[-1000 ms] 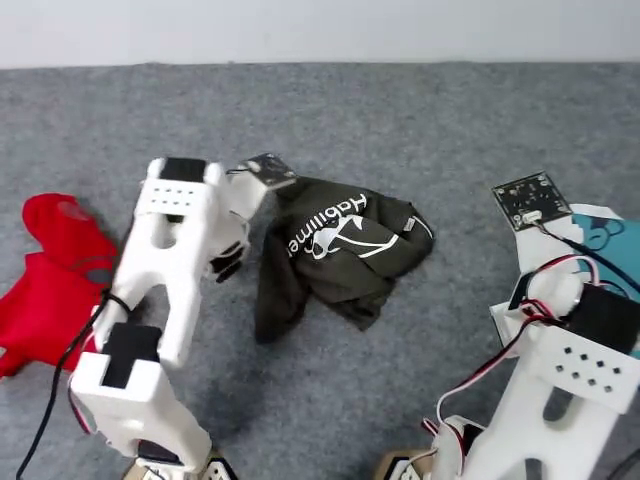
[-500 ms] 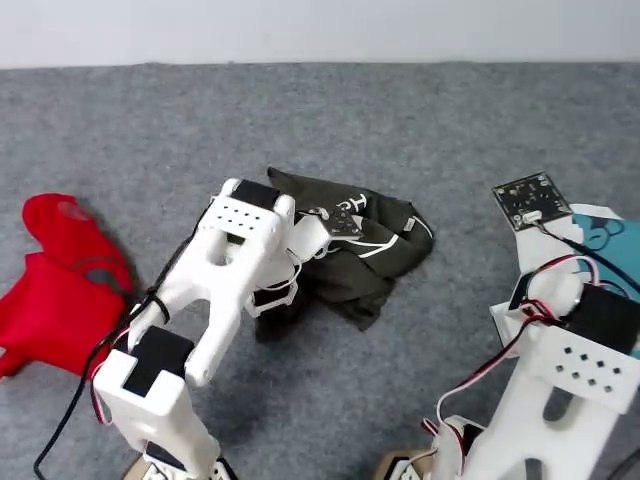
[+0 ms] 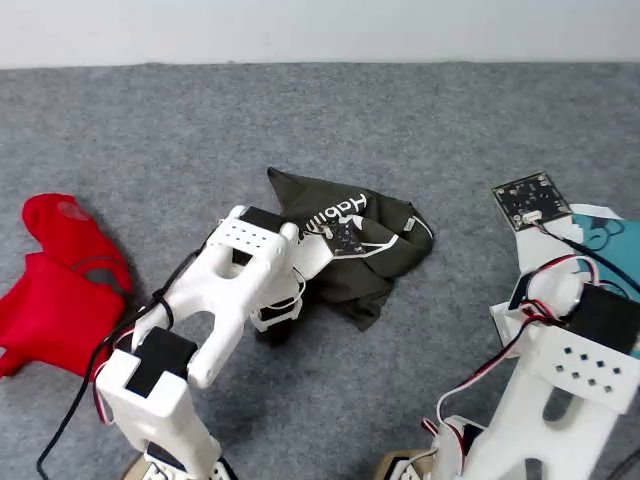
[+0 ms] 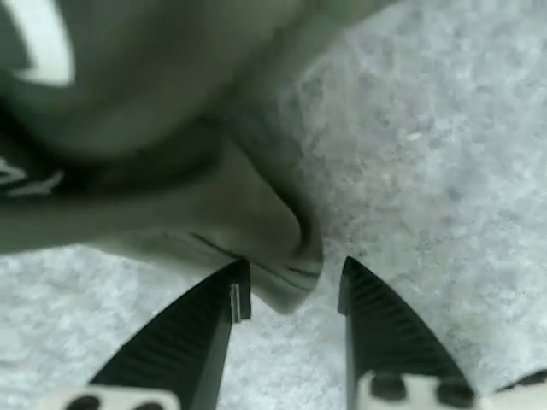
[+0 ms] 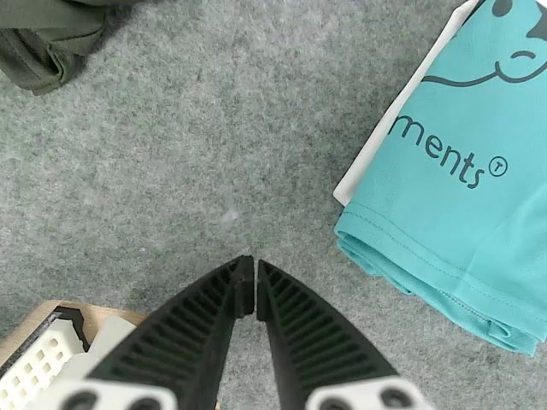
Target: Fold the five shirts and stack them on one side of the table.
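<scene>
L gripper (image 4: 295, 286): jaws spread, one either side of a folded corner of the dark olive shirt (image 3: 350, 245). Cloth sat between the tips, not pinched. Judged purpose: to take that hem for the next fold. The shirt lay crumpled mid-table, partly under the L arm (image 3: 220, 300), not yet folded.

R gripper (image 5: 256, 278): jaws pressed together, holding nothing, poised over bare carpet near the table's R edge, just beside the teal shirt (image 5: 453, 171). That shirt was folded flat w/ a white layer (image 5: 389, 128) under it, prob. the start of the stack, which would explain why the R arm (image 3: 570, 370) stood clear of it. Red shirt (image 3: 55, 290) lay bunched at the L edge, well apart, unfolded.

Materials: shirts soft knit, limp. Olive one in deep rumpled folds w/ white print; teal one w/ stitched hem and a neat folded edge. Table cover (image 3: 450, 130): grey short-pile carpet, likely to drag on cloth. Jaw faces black, ribbed plastic.
</scene>
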`<state>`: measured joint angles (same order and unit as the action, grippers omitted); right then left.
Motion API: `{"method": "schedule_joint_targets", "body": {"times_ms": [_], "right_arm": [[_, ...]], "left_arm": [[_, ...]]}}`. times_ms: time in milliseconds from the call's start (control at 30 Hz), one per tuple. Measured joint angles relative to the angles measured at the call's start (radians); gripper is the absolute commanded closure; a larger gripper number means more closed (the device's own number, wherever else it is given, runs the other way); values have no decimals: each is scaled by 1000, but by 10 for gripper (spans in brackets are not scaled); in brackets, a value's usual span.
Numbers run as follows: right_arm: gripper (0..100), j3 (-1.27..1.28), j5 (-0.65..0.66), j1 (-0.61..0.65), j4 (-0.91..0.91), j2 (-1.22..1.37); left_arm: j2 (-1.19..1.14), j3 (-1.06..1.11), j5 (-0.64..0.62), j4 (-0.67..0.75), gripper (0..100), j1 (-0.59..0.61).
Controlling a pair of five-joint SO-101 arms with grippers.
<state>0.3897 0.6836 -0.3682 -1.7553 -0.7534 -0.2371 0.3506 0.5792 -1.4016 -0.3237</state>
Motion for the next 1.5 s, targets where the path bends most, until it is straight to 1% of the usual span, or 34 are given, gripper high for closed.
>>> {"method": "schedule_joint_targets", "body": {"times_ms": [100,200,367,467,533,633,800,900,1000,1067,1133,1233,1367,1500], "right_arm": [[990,0,0,0,0,0],[990,0,0,0,0,0],[990,0,0,0,0,0],[990,0,0,0,0,0],[990,0,0,0,0,0],[990,0,0,0,0,0],[990,0,0,0,0,0],[990,0,0,0,0,0],[990,0,0,0,0,0],[990,0,0,6,0,0],[990,0,0,41,2,0],[990,28,0,117,38,0],[990,117,-11,232,127,0],[990,176,-104,339,216,11]], "left_arm": [[-34,0,0,17,818,25],[-89,-15,0,15,818,23],[-186,-135,-2,-57,818,34],[-250,-212,-23,-107,829,32],[-293,-262,-44,-138,878,32],[-324,-301,-52,-158,991,31],[-327,-308,-58,-160,987,9],[-290,-307,-58,-160,987,35],[-184,-305,-58,-147,987,114],[-72,-307,-58,-147,987,196],[38,-307,-58,-157,987,285],[163,-307,-55,-210,987,420],[230,-307,-54,-259,987,589],[249,-307,-26,-265,987,758]]}}
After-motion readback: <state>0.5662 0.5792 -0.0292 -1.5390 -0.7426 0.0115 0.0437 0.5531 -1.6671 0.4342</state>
